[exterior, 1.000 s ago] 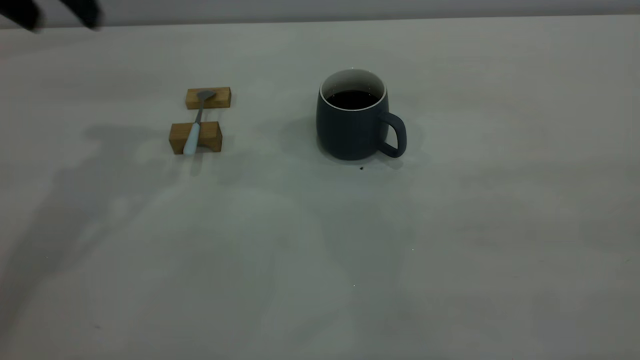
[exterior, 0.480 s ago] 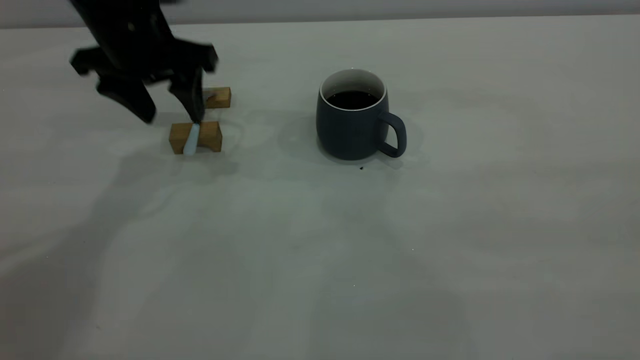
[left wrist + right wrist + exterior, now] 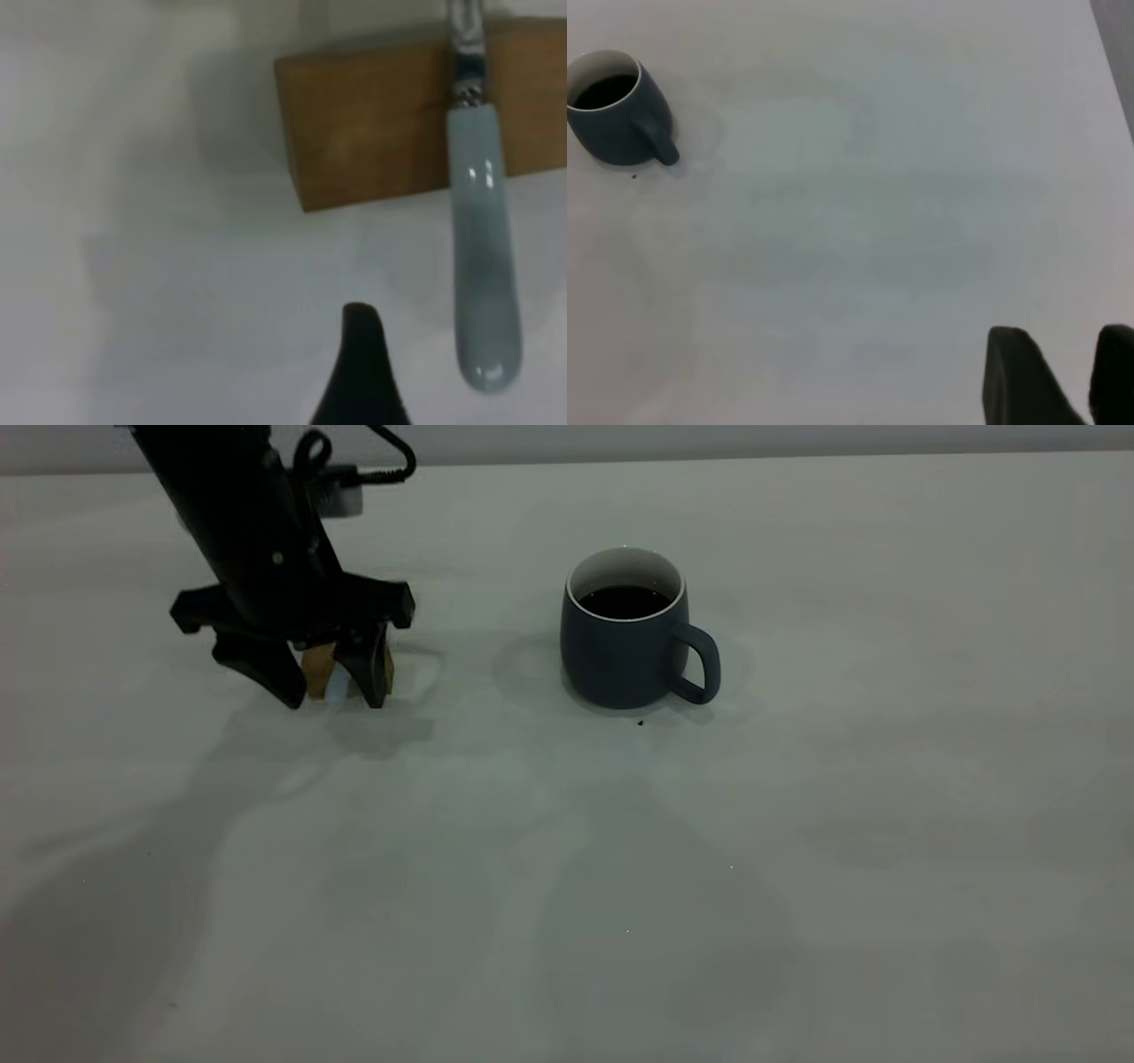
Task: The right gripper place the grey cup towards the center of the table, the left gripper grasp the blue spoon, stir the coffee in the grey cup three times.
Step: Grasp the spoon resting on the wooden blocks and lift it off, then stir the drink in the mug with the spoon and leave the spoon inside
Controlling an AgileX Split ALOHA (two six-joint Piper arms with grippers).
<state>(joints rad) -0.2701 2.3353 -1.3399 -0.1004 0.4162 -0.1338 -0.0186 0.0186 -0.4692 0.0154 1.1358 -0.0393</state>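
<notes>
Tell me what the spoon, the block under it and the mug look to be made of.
Spoon: pale blue glossy handle with bright highlights, likely glazed ceramic or plastic; its neck looks like shiny grey metal.
Block: brown, matte, faintly grained, probably wood.
Mug: dark grey matte outside, white inside, likely glazed ceramic.

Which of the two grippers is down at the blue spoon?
The left gripper: open, it straddles the blue spoon on the wooden block. The right gripper hangs over the table, far from the grey cup.
</notes>
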